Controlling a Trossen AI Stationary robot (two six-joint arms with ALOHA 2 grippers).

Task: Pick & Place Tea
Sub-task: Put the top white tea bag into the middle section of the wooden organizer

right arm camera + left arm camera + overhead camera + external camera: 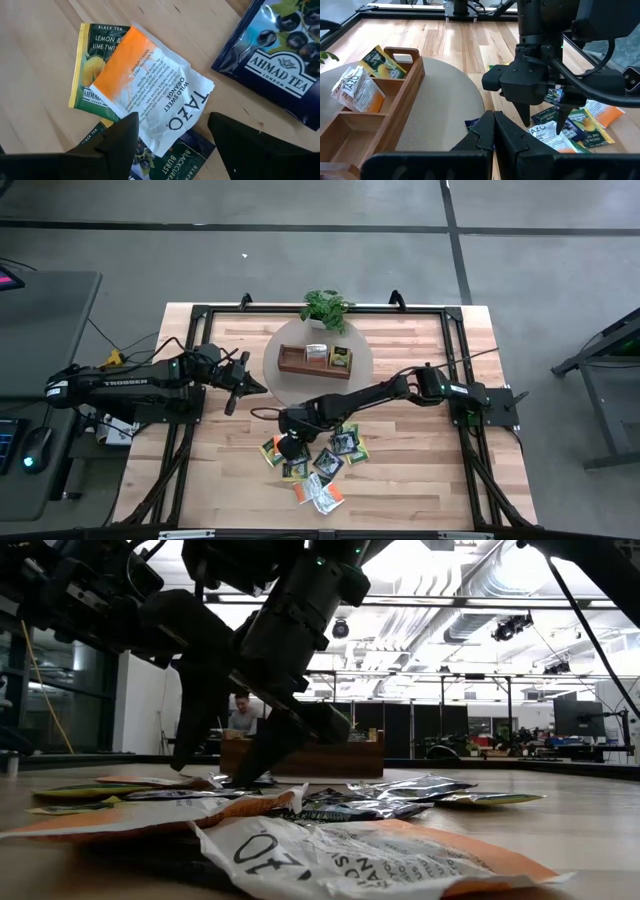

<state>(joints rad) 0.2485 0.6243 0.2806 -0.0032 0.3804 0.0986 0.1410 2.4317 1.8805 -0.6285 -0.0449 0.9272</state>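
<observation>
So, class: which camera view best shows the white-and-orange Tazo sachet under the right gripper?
The right wrist view: the Tazo sachet lies mid-frame, label readable. High view shows only the pile; the left wrist and low views don't single it out.

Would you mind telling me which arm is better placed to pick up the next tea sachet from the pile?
The right. Its end effector hangs open directly over the white-and-orange Tazo sachet in the pile, fingers straddling it. The left end effector waits beside the round mat, away from the pile.

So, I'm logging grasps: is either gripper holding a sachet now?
No. The right gripper hovers, jaws open, over the white-and-orange Tazo sachet; the left gripper waits shut and empty by the wooden tray.
</observation>
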